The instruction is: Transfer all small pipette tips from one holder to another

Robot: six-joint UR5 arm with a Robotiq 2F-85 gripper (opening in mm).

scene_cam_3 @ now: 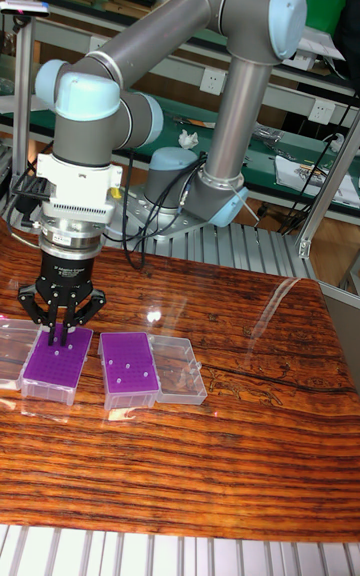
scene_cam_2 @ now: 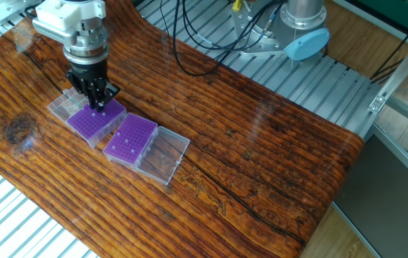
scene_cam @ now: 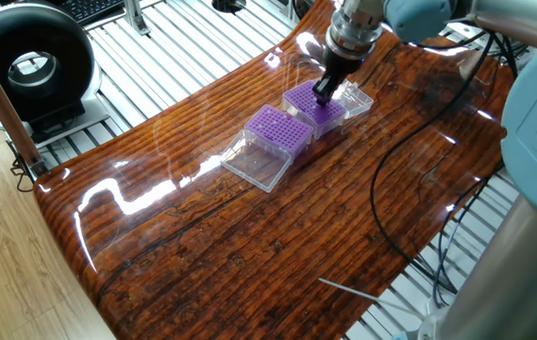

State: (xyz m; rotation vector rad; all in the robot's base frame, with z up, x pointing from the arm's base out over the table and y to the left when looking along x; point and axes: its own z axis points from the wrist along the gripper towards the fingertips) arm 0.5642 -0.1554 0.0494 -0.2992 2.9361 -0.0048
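Two purple grid racks lie side by side on the wooden table, each with a clear lid hinged open beside it. My gripper (scene_cam_2: pixel 100 106) (scene_cam: pixel 325 94) (scene_cam_3: pixel 62 341) points straight down over one rack (scene_cam_2: pixel 92 123) (scene_cam: pixel 308 106) (scene_cam_3: pixel 50 361), its tips at the grid's surface. The fingers are drawn close together, and I cannot see whether anything is between them. The small pipette tips show only as pale dots in the other rack (scene_cam_2: pixel 130 137) (scene_cam: pixel 279 129) (scene_cam_3: pixel 128 361).
The open clear lids (scene_cam_2: pixel 166 154) (scene_cam_2: pixel 62 106) flank the racks. A black round device (scene_cam: pixel 27 66) stands off the table's far corner. Black cables (scene_cam: pixel 391 198) trail across the wood, and a thin white stick (scene_cam: pixel 348 288) lies near the edge. The arm's base (scene_cam_2: pixel 300 29) is behind the table.
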